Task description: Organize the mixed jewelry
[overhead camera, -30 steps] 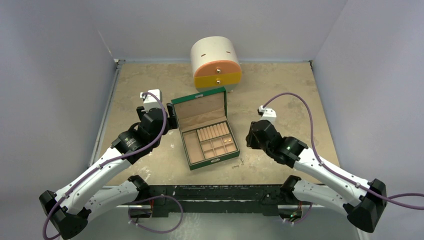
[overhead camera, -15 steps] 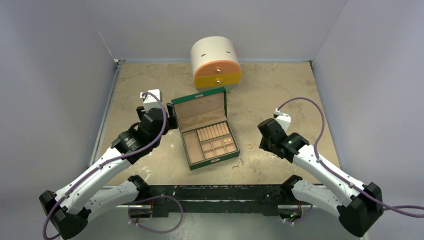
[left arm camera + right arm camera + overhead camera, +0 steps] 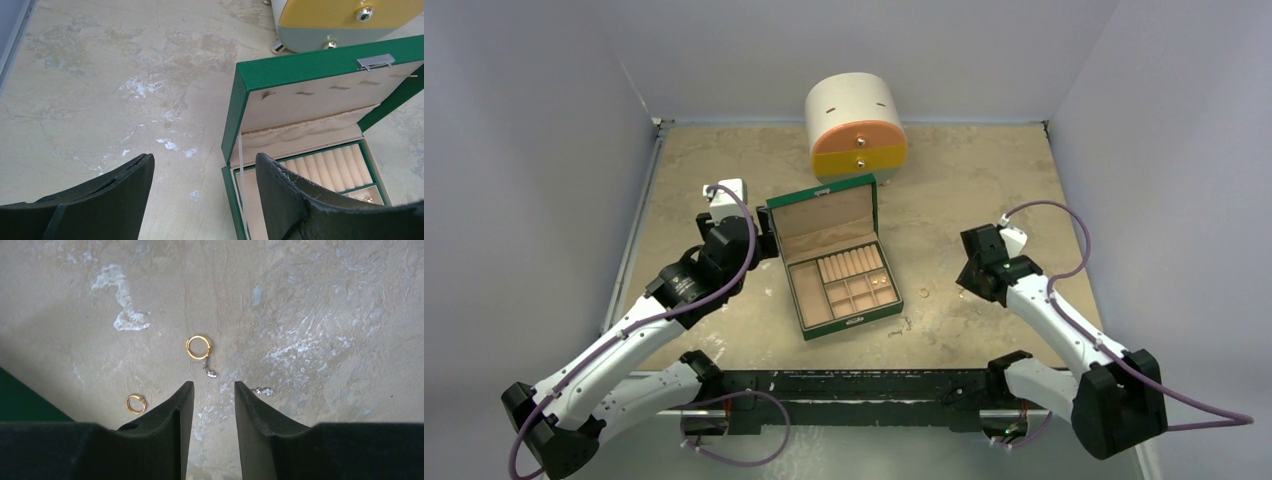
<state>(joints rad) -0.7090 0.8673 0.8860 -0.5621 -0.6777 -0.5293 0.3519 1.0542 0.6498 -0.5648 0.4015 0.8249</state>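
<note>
The right fingers (image 3: 170, 430) point down at the table (image 3: 325, 315), parted by a narrow gap and holding nothing. Just past their tips a gold ring (image 3: 199, 347) lies flat. A tiny silvery bit (image 3: 210, 373) sits at its near edge, touching or just beside it; I cannot tell which. A smaller gold ring (image 3: 135, 403) lies to the left, beside the left finger's tip and near a corner of the box (image 3: 20, 405). That makes two rings loose on the table, both outside the box.

The left fingers (image 3: 125, 195) are spread wide and hold nothing. One is over bare table and the other over the box's left edge. The one box is green and stands open between the two arms. Its lid (image 3: 300, 67) is upright, with a silver clasp (image 3: 375, 62) on top. Inside are a row of tan rolls (image 3: 325, 170) and several small compartments, and one of these holds small gold pieces (image 3: 367, 199).

The lid stands between the left fingers and the one round chest (image 3: 856, 125) near the table's far edge. The chest has three drawers, orange above yellow above pale grey-blue, each with one knob.
</note>
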